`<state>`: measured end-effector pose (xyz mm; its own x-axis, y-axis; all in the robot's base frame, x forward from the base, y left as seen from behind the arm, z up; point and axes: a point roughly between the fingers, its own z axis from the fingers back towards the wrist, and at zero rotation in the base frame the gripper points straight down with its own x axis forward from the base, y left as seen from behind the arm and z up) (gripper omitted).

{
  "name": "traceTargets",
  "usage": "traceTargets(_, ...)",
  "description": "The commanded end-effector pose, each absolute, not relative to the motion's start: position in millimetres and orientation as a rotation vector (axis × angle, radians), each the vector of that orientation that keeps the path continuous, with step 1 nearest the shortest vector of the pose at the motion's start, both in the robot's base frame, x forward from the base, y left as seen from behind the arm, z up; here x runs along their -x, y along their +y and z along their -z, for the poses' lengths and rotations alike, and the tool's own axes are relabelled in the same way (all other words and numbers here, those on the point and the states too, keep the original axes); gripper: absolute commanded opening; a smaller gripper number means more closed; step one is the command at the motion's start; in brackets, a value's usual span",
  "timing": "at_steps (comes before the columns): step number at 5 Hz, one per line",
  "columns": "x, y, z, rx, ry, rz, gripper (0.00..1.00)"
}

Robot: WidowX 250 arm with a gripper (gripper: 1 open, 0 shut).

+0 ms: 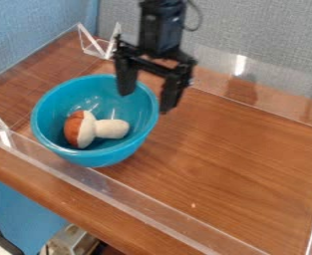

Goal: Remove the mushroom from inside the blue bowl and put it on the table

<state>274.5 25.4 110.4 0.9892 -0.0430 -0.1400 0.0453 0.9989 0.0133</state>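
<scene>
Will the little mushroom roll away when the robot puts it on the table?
Probably a bit. The mushroom lies on its side in the blue bowl, and its rounded cap looks apt to roll on the polished table. The short stem may stop it quickly. It looks small and stiff, so likely light.

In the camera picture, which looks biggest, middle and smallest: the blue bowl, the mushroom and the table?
1. Table, by far the biggest.
2. Blue bowl.
3. Mushroom, lying inside the bowl, clearly the smallest.
</scene>
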Motion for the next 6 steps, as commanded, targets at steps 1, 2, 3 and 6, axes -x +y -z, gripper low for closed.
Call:
traceTargets(1,-265.9,51.3,-118.8,-0.038,0.098,0.078,1.0)
traceTargets(2,-256.8,72.2,-110.6,-0.051,0.105,0.111,1.0)
traceTargets(3,-252.5,85.2,-99.0,-0.057,0.116,0.134,1.0)
traceTargets(6,-249.9,97.9,-60.3,-0.039,0.152,0.182,1.0)
